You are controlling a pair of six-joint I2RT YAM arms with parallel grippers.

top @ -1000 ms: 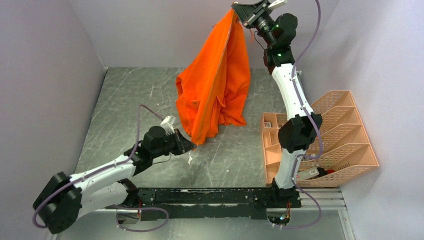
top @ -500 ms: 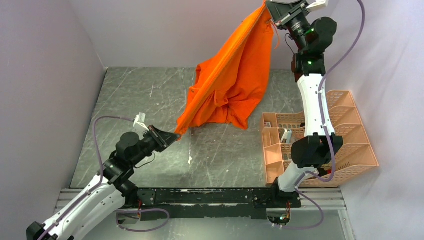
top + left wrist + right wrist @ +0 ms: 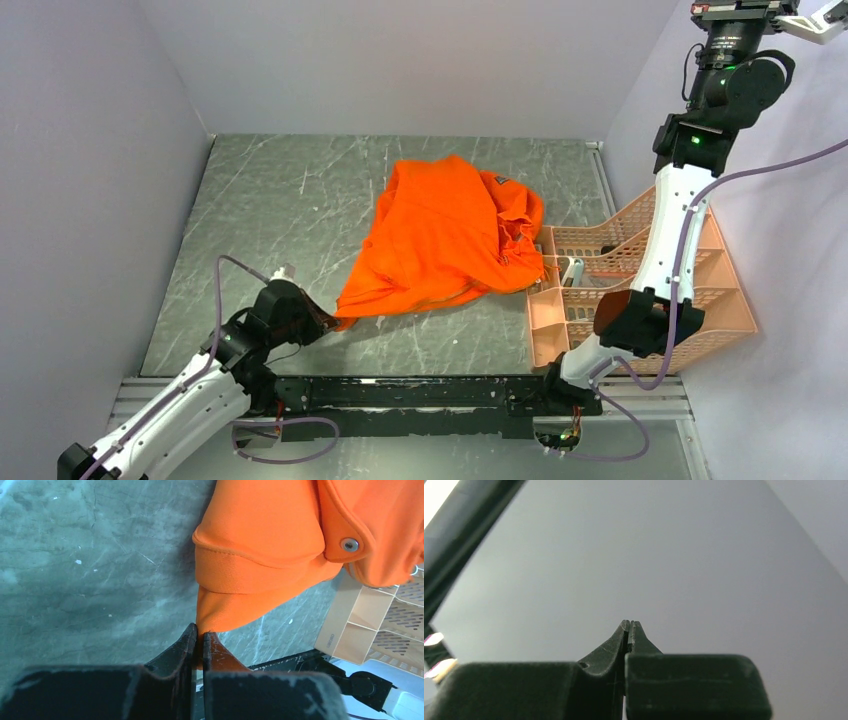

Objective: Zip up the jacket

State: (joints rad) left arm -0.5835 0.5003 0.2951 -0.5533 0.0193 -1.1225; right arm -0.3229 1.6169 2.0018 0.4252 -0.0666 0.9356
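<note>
On the grey surface (image 3: 280,210): one jacket, heaped

Jacket (image 3: 440,245): bright orange, lying crumpled mid-surface, right edge against the peach basket rack (image 3: 700,300). One metal snap stud (image 3: 349,544) shows.
Left claw (image 3: 199,637): low by the surface, fingers pinched tight on the jacket's near-left corner.
Right claw (image 3: 629,625): raised high at right, fingers pressed together, holding nothing.

— A home, or a lab?
— A lab test cell (hardly a home): boxed in by plain lilac-grey walls (image 3: 100,150), floored with a scratched dark tabletop (image 3: 270,200), fitted with a black mounting rail (image 3: 400,392) and purple cables (image 3: 217,295).
</note>
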